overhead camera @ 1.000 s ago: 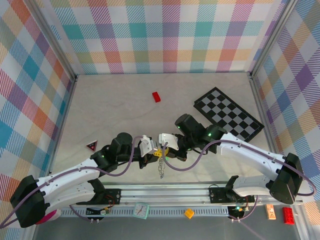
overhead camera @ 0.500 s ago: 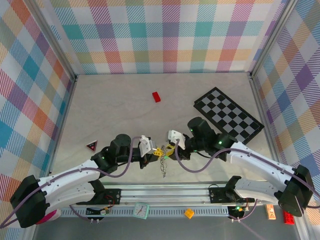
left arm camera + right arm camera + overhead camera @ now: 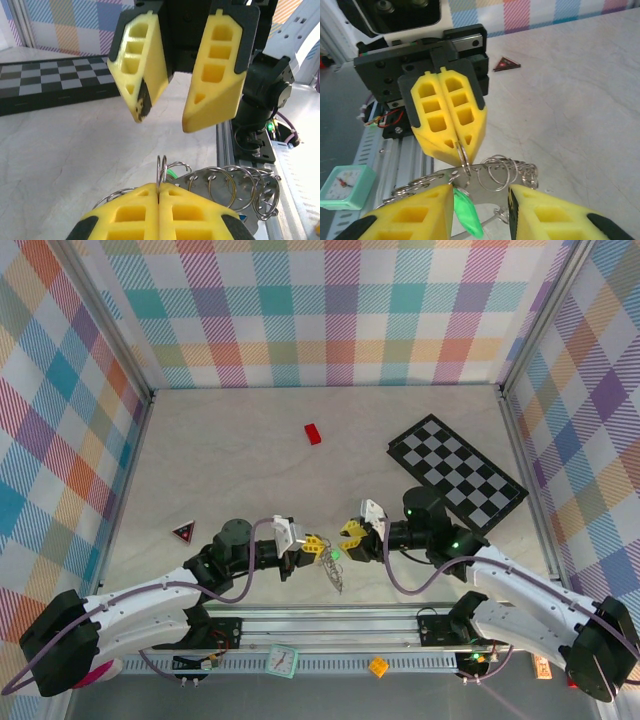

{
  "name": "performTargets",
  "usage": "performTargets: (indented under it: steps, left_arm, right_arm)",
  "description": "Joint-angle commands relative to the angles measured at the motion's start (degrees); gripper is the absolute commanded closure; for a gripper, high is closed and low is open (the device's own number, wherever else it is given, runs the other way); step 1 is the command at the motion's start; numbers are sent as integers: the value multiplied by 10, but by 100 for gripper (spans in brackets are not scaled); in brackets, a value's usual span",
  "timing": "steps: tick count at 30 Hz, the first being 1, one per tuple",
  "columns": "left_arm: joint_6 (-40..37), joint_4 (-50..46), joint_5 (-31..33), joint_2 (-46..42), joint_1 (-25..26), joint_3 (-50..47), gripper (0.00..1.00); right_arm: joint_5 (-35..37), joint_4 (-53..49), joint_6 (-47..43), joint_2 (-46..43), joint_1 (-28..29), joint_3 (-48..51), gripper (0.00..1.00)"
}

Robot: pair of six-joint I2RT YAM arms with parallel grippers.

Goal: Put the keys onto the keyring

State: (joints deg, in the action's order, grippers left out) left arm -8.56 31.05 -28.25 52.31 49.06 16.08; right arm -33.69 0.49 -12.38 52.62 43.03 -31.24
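**Keyring** (image 3: 333, 570): a chain of thin silvery loops, lifted off the table (image 3: 230, 465) at the middle of its near edge and trailing down toward the rail (image 3: 300, 625). One loop stands upright, pinched at the very tips of the left gripper (image 3: 312, 543). That gripper's yellow fingers (image 3: 135, 210) are clenched flat together on the loop. The other loops bunch just beside those tips.

**Green key** (image 3: 465, 212): hangs below the loops, just beyond the right gripper's open fingertips.

**Right gripper:** fingers spread, grasping nothing. The tips face the left gripper's tips, near but apart.

**Also on the table:** a red brick (image 3: 314, 433) toward the far edge and a chequered board (image 3: 457, 469) toward the right edge.
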Motion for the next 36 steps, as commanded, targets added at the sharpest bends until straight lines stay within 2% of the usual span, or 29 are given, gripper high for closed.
performTargets:
  steps: [1, 15, 19, 25, 30, 36]
  left_arm:
    - [5, 62, -23, -10, 2, -3, 100]
    - [7, 56, -21, -6, 2, 3, 100]
    - [15, 39, -4, 3, 2, 16, 100]
    - [27, 42, 13, 21, 2, 25, 100]
    - [30, 45, 13, 30, 2, 29, 100]
    - [29, 43, 14, 30, 2, 31, 100]
  right_arm:
    - [-53, 12, 5, 18, -2, -18, 67]
    - [-59, -1, -2, 35, -2, -41, 73]
    - [-35, -33, -14, 27, -1, -49, 73]
    - [40, -104, -50, 19, 26, -71, 73]
    - [84, -117, -57, 30, 47, -78, 72]
    - [104, -132, -65, 51, 60, -91, 74]
